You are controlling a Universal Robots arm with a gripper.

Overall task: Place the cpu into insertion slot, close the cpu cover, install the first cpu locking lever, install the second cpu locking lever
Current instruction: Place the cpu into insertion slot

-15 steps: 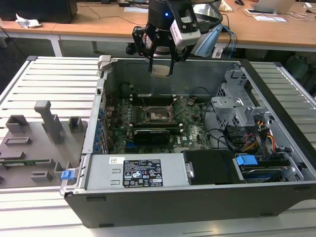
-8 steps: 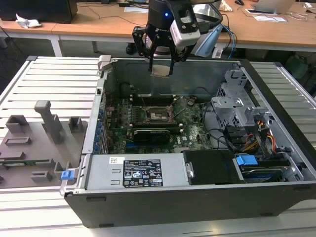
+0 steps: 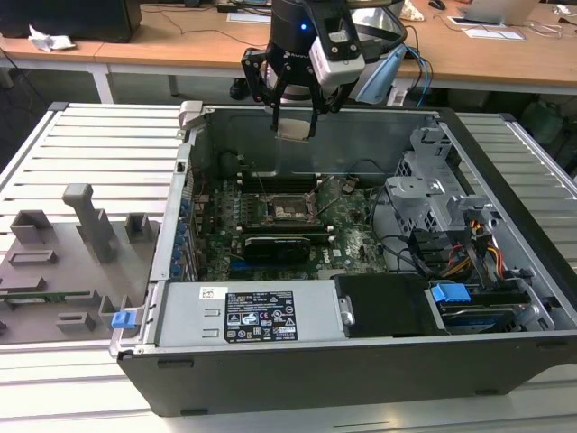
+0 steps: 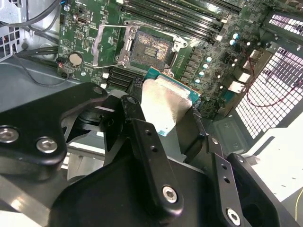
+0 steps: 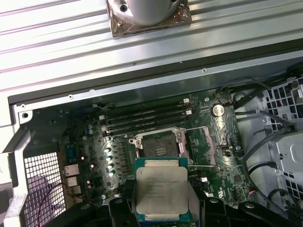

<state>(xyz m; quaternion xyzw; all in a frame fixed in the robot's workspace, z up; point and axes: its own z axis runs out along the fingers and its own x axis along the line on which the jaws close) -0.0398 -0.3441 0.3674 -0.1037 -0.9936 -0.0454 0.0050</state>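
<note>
Exterior view: gripper (image 3: 295, 115) hangs over the open computer case (image 3: 379, 370), fingers closed on the cpu (image 3: 296, 131), above the bare insertion slot (image 3: 287, 209). First wrist view: cpu cover (image 5: 201, 146) open.

My gripper (image 3: 295, 122) was a black, matte metal claw of jointed link bars under a round black wrist body (image 3: 290, 20). A small blue light (image 3: 302, 27) glowed on that body. At four o'clock from the light in the exterior view sat a boxy silver-grey camera housing (image 3: 338, 52), and further toward three o'clock ran a light-blue cable (image 3: 395, 65). In the second wrist view my black fingers (image 4: 142, 137) were flat bars drilled with rows of small holes and pinned with shiny silver hex-socket screws (image 4: 169, 194). The broad black knuckle plate (image 4: 42, 118) carried two more such screws.
</note>
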